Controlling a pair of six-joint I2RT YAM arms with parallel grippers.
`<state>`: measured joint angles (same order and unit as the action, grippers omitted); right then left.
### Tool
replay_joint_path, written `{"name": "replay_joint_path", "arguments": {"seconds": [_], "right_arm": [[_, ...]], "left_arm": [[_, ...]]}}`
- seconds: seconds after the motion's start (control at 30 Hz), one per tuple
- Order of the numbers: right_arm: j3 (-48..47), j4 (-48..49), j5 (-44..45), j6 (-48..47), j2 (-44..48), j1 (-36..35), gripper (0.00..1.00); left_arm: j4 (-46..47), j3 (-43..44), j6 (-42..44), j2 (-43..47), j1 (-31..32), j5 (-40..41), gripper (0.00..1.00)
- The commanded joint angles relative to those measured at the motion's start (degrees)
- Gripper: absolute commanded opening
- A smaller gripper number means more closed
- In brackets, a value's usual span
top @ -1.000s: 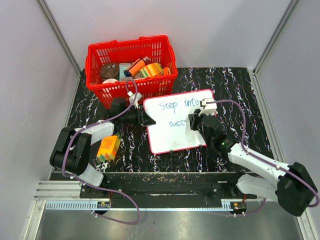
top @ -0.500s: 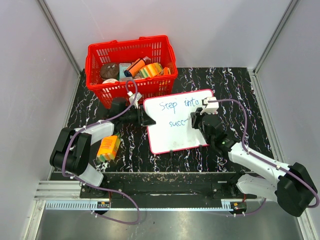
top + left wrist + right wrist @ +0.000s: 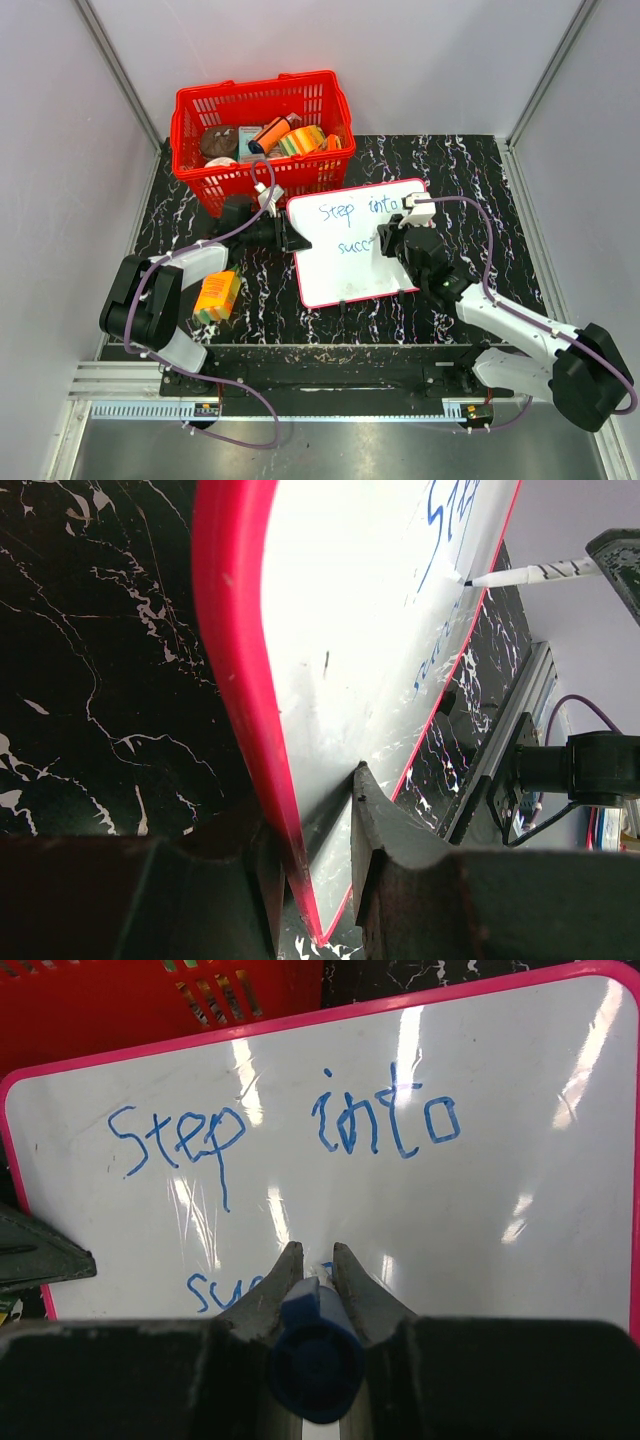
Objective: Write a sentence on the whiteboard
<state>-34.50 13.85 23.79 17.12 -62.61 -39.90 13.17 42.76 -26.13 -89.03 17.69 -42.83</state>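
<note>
The whiteboard (image 3: 340,275), white with a thin red frame, is tilted up over the black marbled table. Blue handwriting (image 3: 355,210) reads "Step into" (image 3: 290,1135) on the top line. A second line (image 3: 212,1290) begins "succ", and shows to the left of my right fingers. My left gripper (image 3: 298,243) is shut on the board's left edge (image 3: 250,700), and shows in the left wrist view (image 3: 312,815). My right gripper (image 3: 390,243) is shut on a blue marker (image 3: 315,1360), tip down on the board at the second line. The marker tip also shows in the left wrist view (image 3: 525,575).
A red basket (image 3: 262,130) holding several items stands just behind the board's far left corner, and shows in the right wrist view (image 3: 150,1000). An orange, yellow and green block (image 3: 217,297) lies beside my left arm.
My right gripper with the marker has shifted slightly to the right and back along the second line. The left gripper and the board have not moved.
</note>
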Motion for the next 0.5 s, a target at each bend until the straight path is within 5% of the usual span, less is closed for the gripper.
{"name": "replay_joint_path", "arguments": {"seconds": [0.0,0.47], "right_arm": [[-0.22,0.13,-2.52,1.59,-0.58,0.61,0.00],[2.33,-4.18,-2.96,1.60,3.19,0.61,0.00]], "left_arm": [[-5.61,-0.75,10.05,-3.08,1.38,13.82,0.00],[-5.70,-0.66,10.05,-3.16,1.38,13.91,0.00]]}}
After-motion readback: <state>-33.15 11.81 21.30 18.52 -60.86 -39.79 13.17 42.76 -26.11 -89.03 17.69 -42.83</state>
